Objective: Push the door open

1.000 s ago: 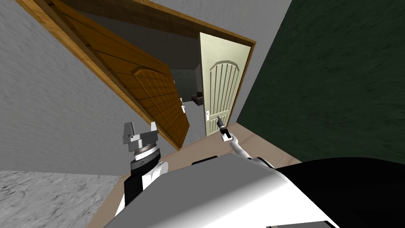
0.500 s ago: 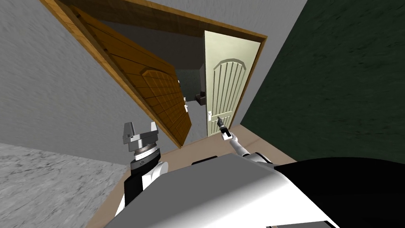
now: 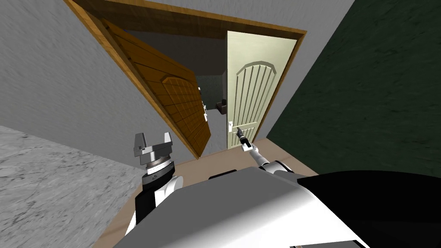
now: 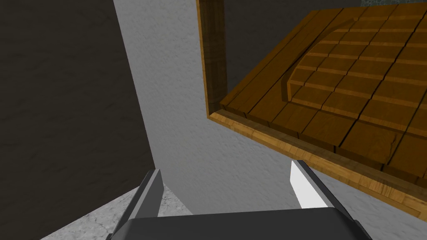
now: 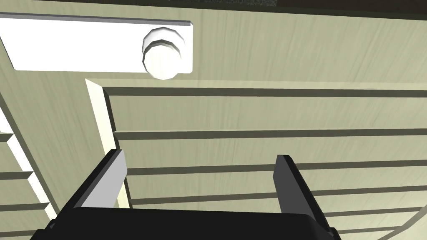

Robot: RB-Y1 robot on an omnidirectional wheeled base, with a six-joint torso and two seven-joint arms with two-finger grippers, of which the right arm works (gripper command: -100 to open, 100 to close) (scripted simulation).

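Observation:
A double door stands in a brown wooden frame (image 3: pixel 129 73). Its brown panelled leaf (image 3: pixel 172 99) is swung partly away, leaving a gap in the middle. The pale cream leaf (image 3: pixel 254 86) stands in the frame. My right gripper (image 3: pixel 239 132) is at the cream leaf (image 5: pixel 271 116), just beside its round knob (image 5: pixel 162 58) on a white plate (image 5: pixel 83 46). Its fingers (image 5: pixel 106 175) are open, close to the ribbed panel, holding nothing. My left gripper (image 3: pixel 153 140) is raised and open before the grey wall, near the brown leaf (image 4: pixel 354 104) and frame edge (image 4: pixel 212 58).
A grey wall (image 3: pixel 64 94) runs left of the doorway and a dark green wall (image 3: pixel 379 94) closes in on the right. Light tan floor (image 3: pixel 224 159) lies before the threshold. Through the gap a small dark object (image 3: pixel 222 106) sits on a grey floor beyond.
The whole head view has slid, the doorway shifting right and up in the picture, so I have moved. My right gripper stays at the cream leaf by its knob; the left arm holds still.

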